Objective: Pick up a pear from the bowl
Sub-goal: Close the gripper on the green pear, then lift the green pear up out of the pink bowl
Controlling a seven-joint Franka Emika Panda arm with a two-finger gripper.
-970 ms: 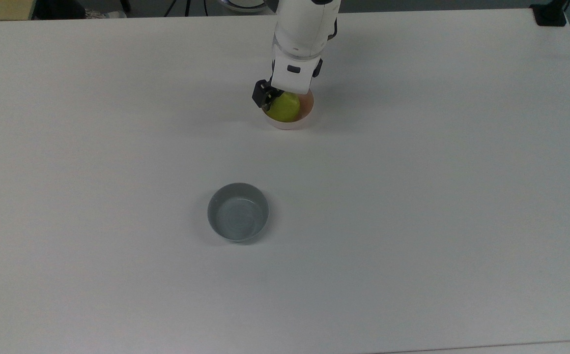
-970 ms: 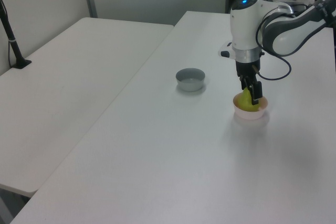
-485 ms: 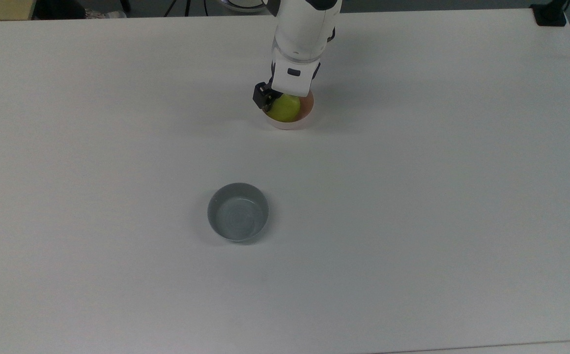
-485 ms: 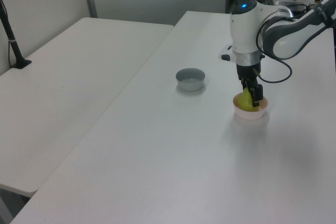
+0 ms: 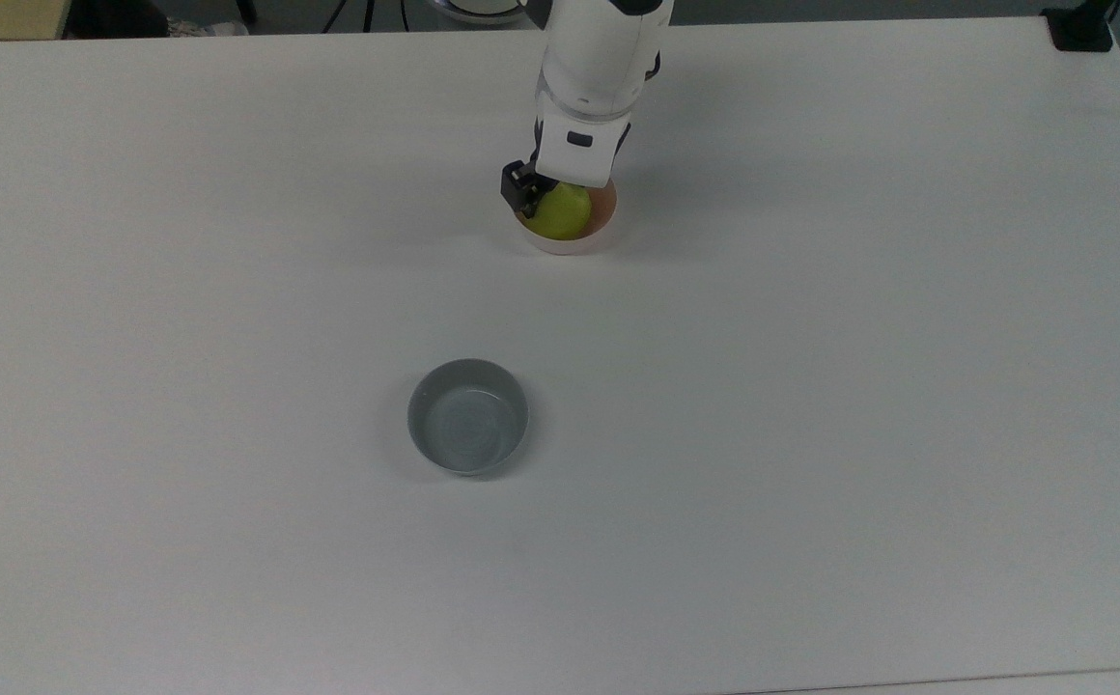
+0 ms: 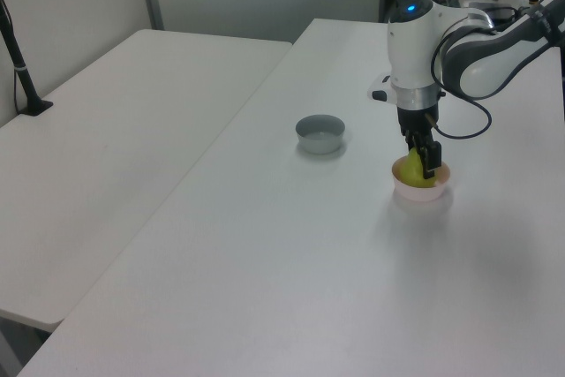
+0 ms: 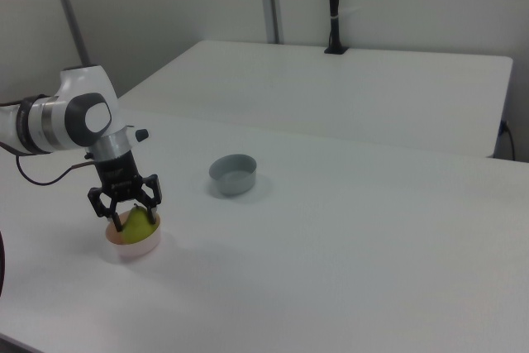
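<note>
Pears: one – the pear point(image 7: 136, 221) sits in the pink bowl point(image 7: 132, 245).
Bowls: two – pink, plus a grey bowl point(image 5: 468, 417) well apart.
Gripper: one – the gripper point(image 7: 126, 214), fingers spread wide, straddling the pear.
Table point(image 5: 811, 386): one, white.

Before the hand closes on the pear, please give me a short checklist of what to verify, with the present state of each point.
1. Pear sits in the pink bowl: ok.
2. Hand is open, one finger on each side of the pear in the right view: ok.
3. Fingers are low enough to hold the pear's body: cannot tell.
4. Fingers are clear of the pink bowl's rim: cannot tell.
5. Grey bowl stands well apart from the hand: ok.
6. Table around the pink bowl is bare: ok.
</note>
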